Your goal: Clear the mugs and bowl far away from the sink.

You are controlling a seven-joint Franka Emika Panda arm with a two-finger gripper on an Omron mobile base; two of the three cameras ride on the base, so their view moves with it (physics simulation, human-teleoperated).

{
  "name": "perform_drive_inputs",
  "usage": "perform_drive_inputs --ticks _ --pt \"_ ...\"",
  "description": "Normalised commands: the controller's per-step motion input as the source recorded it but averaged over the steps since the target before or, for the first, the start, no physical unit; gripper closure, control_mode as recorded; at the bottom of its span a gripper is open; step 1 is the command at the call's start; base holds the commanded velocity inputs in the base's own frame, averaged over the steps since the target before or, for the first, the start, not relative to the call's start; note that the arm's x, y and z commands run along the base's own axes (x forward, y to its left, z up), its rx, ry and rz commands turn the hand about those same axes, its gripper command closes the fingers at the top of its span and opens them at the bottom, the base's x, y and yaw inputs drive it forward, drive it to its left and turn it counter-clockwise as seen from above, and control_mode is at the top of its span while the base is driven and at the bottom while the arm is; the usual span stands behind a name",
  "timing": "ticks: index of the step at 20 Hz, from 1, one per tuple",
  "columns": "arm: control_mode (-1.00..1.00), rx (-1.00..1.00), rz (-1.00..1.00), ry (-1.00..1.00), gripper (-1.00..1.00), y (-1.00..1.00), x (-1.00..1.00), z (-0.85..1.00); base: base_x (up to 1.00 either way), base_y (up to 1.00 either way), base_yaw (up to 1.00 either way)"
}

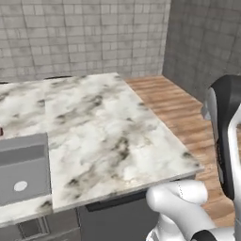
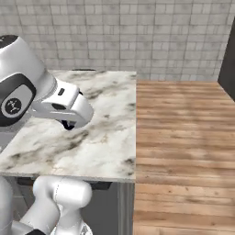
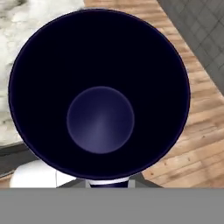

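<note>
At the left of the left base view sat the grey sink (image 1: 23,172), set into the marble surface (image 1: 103,127). To its right the marble ran on bare up to the wooden floor (image 2: 183,137). In the hand view a mug (image 3: 99,94) sat right under the camera, its dark inside facing up, above the edge where marble meets floor. The tool looked pressed tight, and I think it was pinching the mug by its handle, though its tips were hidden. To do this step well, the arm should keep the mug level, carry it over marble well away from the sink, lower it gently, then let go. No words or labels could be read anywhere.
</note>
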Motion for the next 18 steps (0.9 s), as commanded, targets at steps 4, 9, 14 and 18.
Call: perform_drive_inputs --ticks 4,9,14,18 --pt "1.0 0.0 0.0 0.0 1.0 0.0 0.0 0.0 0.0 0.0 -1.0" --pt "1.0 0.0 0.0 0.0 1.0 0.0 0.0 0.0 0.0 0.0 -1.0" --pt "1.0 0.0 0.0 0.0 1.0 0.0 0.0 0.0 0.0 0.0 -1.0" --pt "1.0 0.0 0.0 0.0 1.0 0.0 0.0 0.0 0.0 0.0 -1.0"
